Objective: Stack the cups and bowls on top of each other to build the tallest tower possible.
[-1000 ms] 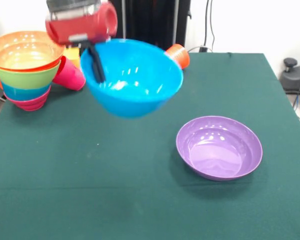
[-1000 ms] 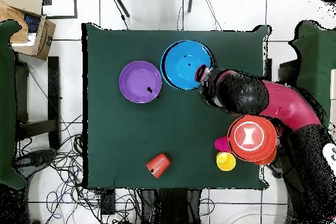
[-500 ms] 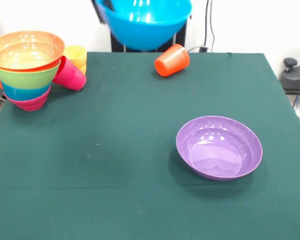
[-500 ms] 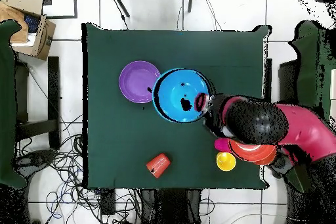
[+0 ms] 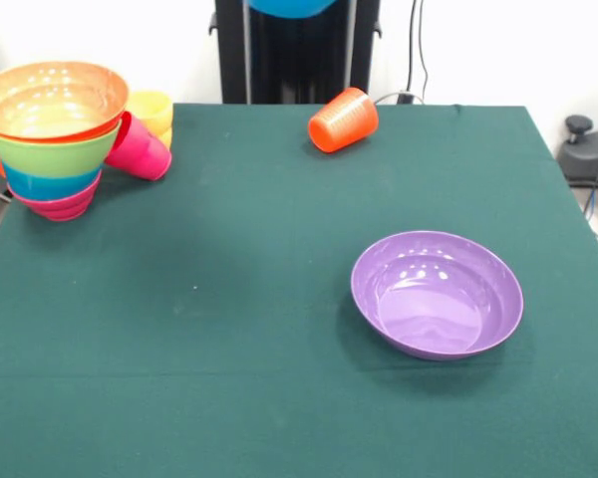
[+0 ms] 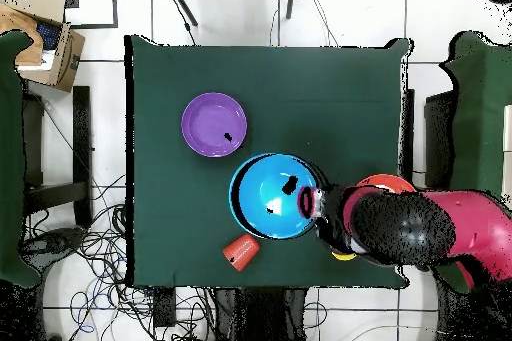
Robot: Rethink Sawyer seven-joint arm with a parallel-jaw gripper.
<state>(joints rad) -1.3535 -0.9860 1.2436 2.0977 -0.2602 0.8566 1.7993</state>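
A large blue bowl [image 6: 270, 197] hangs high above the green table [image 6: 330, 97], with my gripper [image 6: 308, 200] shut on its rim. In the front view only the bowl's underside [image 5: 291, 6] shows at the top edge. The tower [image 5: 50, 139] stands at the table's left: an orange bowl over lime green, blue and magenta ones. In the overhead view my arm [image 6: 420, 232] covers most of it, leaving an orange rim [image 6: 385, 181]. A pink cup [image 5: 138, 147] and a yellow cup [image 5: 151, 108] sit beside the tower. An orange cup [image 5: 343, 119] lies on its side. A purple bowl [image 5: 437, 294] rests upright and alone.
A black stand [image 5: 297, 55] rises behind the table's far edge. A cardboard box [image 6: 45, 42] and tangled cables [image 6: 80, 247] lie on the floor beside the table.
The blue bowl has risen out of the front view's top. In the overhead view it has moved with my gripper toward the bottom edge of the table, ending near the orange cup.
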